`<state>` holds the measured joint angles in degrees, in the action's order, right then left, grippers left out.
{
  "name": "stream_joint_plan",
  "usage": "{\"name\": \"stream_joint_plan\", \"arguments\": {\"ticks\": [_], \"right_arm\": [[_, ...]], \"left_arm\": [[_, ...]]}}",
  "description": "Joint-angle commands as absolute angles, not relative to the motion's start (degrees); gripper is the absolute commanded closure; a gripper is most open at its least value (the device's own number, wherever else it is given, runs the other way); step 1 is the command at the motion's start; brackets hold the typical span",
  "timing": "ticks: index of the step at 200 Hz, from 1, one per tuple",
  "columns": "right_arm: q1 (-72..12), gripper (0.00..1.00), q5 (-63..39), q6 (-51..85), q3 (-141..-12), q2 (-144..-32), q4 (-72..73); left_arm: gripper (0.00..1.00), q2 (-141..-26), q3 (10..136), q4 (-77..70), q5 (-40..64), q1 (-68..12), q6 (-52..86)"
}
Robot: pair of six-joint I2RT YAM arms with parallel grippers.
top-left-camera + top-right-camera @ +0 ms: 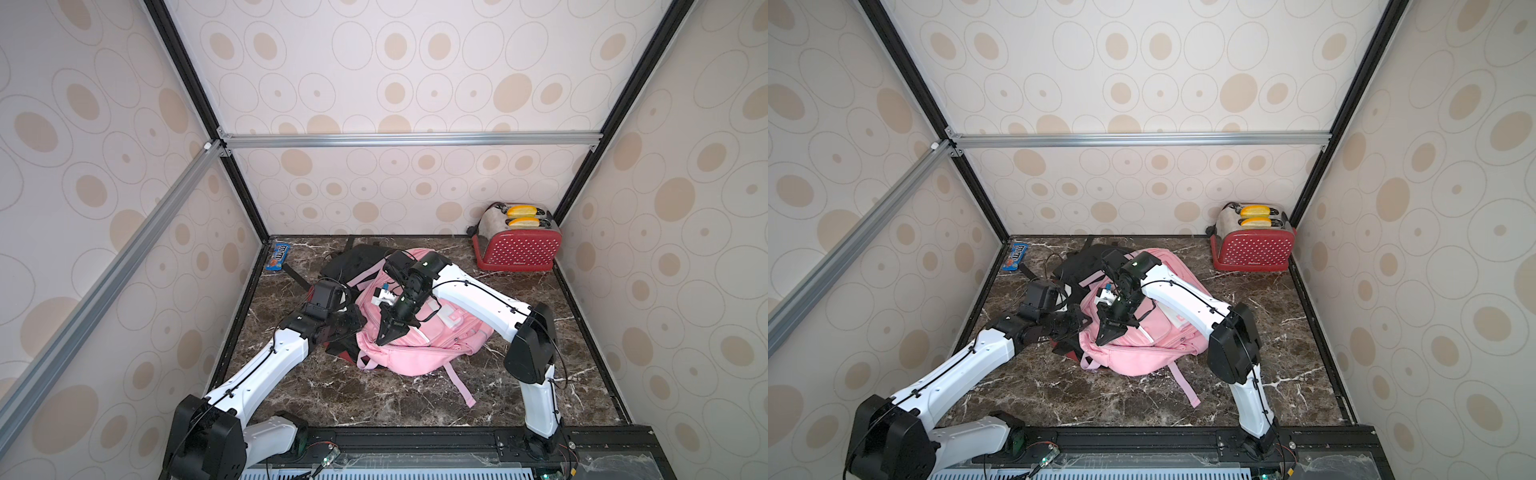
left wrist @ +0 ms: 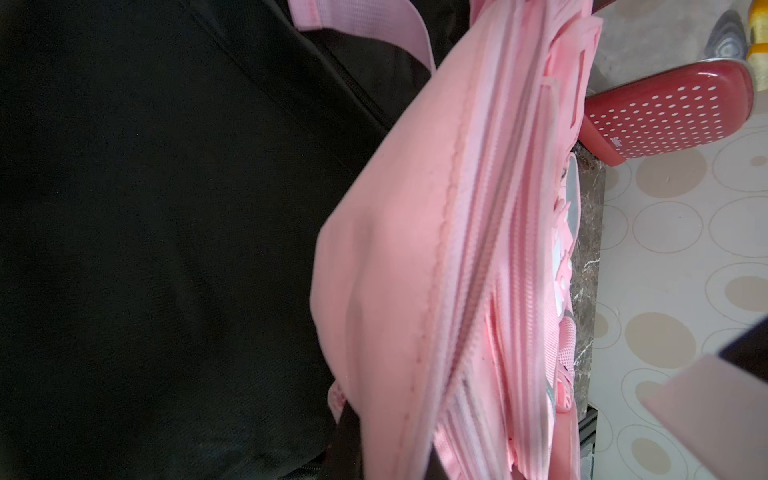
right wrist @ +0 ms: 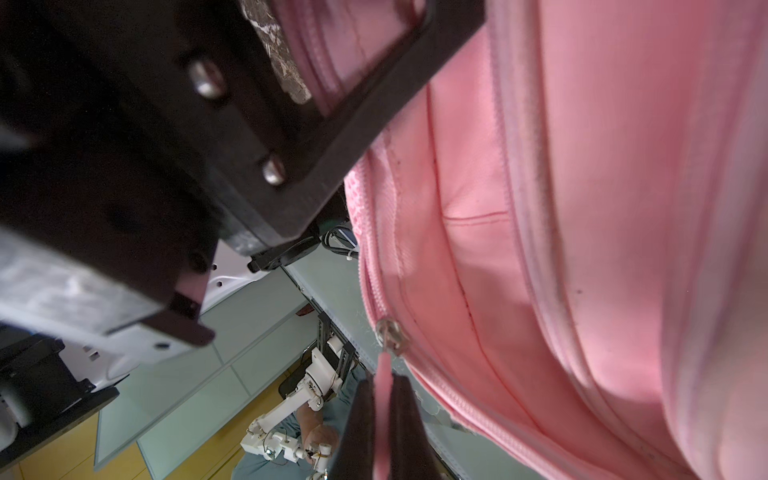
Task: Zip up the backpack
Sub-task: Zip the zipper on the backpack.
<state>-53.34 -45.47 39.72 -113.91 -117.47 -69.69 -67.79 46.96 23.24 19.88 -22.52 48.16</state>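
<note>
Backpack (image 1: 415, 357) 1 | black bag (image 1: 361, 259) 1 | toaster (image 1: 517, 249) 1 | right jaws clamped on zipper tab (image 3: 384, 368) | left jaws together

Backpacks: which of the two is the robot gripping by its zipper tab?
The pink backpack, nearer the robot: the right fingers pinch its pink zipper tab. The black backpack lies behind it.

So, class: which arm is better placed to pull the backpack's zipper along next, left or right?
Right. Its jaws are shut on the pink pull tab attached to the slider on the backpack. The left arm reaches the backpack's edge, probably better for steadying.
</note>
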Motion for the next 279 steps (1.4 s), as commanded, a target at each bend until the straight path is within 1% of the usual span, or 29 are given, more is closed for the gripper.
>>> {"name": "stream_joint_plan", "arguments": {"ticks": [1,41,63,91,117,151,156,163,167,177,188,203,219,232,253,279], "right_arm": [[-53.5,1.00,-50.0,40.5,-117.9,-117.9,-58.1],[-53.5,1.00,-48.4,40.3,-118.5,-117.3,-57.3],[-53.6,1.00,-45.2,37.2,-119.4,-116.6,-60.6],[-54.0,1.00,-40.3,32.9,-116.5,-114.2,-64.3],[-54.1,1.00,-39.6,32.8,-110.5,-110.9,-61.8],[-54.1,1.00,-36.4,32.3,-110.0,-108.5,-62.1],[-54.1,1.00,-36.2,32.4,-110.0,-108.1,-62.0],[-54.0,1.00,-35.9,32.5,-109.9,-107.6,-61.6],[-54.0,1.00,-35.9,32.5,-109.9,-107.4,-61.5],[-54.0,1.00,-35.8,32.5,-110.2,-107.2,-61.4],[-54.0,1.00,-36.3,32.8,-110.2,-107.1,-61.0],[-53.9,1.00,-36.5,33.0,-110.2,-107.1,-60.8],[-53.8,1.00,-37.1,33.1,-110.1,-107.1,-60.5],[-53.6,1.00,-37.7,33.5,-110.2,-107.1,-59.9],[-52.9,1.00,-39.6,34.5,-110.3,-107.5,-58.9],[-50.9,1.00,-43.1,37.5,-110.0,-107.5,-55.5]], "left_arm": [[1.00,-65.6,49.1,21.2,23.2,-23.2,47.6],[1.00,-65.1,49.3,21.7,22.8,-23.2,47.6],[1.00,-64.7,50.3,22.8,22.4,-23.2,47.1],[1.00,-64.2,51.6,23.9,21.9,-23.2,46.9],[1.00,-64.5,52.4,24.5,21.5,-23.2,46.9],[1.00,-63.1,53.0,23.9,20.3,-23.2,47.0],[0.95,-63.0,53.2,23.7,20.5,-23.2,47.0],[0.78,-62.9,53.6,23.2,20.9,-23.1,47.1],[0.72,-62.8,53.6,22.7,21.2,-23.1,47.3],[0.62,-62.3,53.5,20.8,22.5,-23.1,47.6],[0.45,-61.5,53.8,19.7,23.0,-23.1,47.8],[0.32,-60.3,54.0,17.4,24.1,-23.1,47.6],[0.10,-59.1,54.1,15.9,25.0,-22.7,47.3],[0.01,-57.9,54.1,14.9,26.6,-22.2,47.2],[0.01,-54.3,52.7,15.8,27.9,-20.4,46.9],[0.01,-46.2,50.6,22.3,27.1,-17.6,44.6]]}}
